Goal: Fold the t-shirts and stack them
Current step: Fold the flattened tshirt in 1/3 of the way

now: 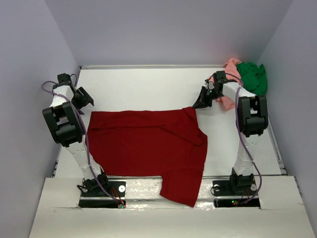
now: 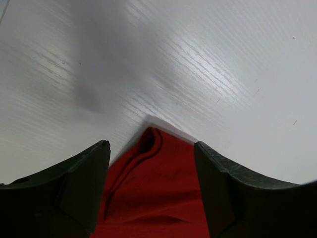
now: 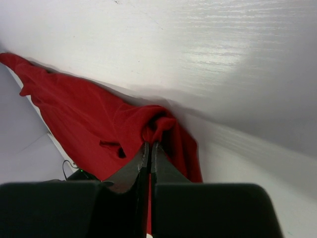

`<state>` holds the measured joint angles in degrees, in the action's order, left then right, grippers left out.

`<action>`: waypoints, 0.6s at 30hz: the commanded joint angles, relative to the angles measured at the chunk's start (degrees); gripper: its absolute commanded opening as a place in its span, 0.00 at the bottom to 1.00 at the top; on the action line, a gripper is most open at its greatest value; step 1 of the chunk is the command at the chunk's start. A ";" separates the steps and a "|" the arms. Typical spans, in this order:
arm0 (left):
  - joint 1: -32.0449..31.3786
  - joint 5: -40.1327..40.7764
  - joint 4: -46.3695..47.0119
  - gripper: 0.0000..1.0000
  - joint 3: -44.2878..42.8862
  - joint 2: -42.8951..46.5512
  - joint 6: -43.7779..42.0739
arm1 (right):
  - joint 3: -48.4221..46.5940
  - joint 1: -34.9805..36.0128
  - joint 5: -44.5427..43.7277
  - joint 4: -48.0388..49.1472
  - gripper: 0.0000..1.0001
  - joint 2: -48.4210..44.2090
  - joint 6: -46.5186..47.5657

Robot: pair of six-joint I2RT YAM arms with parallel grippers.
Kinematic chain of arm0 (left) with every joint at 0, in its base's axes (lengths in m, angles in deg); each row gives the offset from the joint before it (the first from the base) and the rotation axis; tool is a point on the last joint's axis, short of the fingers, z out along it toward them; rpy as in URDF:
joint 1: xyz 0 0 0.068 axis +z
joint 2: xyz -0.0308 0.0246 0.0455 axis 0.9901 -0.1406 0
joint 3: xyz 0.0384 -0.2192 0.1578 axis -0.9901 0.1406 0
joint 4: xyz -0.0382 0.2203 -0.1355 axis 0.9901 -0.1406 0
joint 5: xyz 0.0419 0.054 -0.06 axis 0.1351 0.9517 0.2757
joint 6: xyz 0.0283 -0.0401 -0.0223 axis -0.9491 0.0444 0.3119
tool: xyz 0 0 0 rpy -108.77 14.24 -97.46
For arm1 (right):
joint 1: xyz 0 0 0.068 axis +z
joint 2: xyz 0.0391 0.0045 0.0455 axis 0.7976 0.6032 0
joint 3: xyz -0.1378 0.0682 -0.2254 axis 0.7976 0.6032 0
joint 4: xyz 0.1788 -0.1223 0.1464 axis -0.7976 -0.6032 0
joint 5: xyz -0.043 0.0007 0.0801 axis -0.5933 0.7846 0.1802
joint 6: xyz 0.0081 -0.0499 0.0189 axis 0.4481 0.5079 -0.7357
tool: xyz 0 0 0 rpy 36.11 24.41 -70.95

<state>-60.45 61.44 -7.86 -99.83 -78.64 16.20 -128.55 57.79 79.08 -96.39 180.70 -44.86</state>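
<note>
1. Cloth first: the dark red t-shirt (image 1: 148, 144) lies spread across the middle of the white table (image 1: 148, 84). One flap runs down to the near edge, between the two arm bases.
2. Over to the right gripper (image 3: 150, 148): its jaws are pressed tight together. A bunched fold of the dark red t-shirt is pinched right between them.
3. That pinch is at the shirt's far right corner, and from overhead the cloth peaks up a little toward the fingertips there.
4. Now the left gripper (image 2: 151, 145): jaws wide apart, nothing held. In its wrist view the shirt's far left corner sits in the gap between the two fingers. Whether they touch the cloth, I can't tell.
5. Back right corner of the table: the salmon pink t-shirt (image 1: 232, 63) and the bright green t-shirt (image 1: 252, 77) sit crumpled against each other, partly behind the right arm and clear of the red one.
</note>
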 commanded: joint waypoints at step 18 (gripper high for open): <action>0.06 -5.66 -1.14 0.51 -1.39 -5.85 -0.93 | -1.86 -0.31 1.79 0.80 0.00 0.17 -0.42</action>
<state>-60.45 57.79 -7.86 -100.18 -83.71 15.99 -128.55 57.79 79.56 -96.37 180.83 -44.91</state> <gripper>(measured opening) 0.541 0.028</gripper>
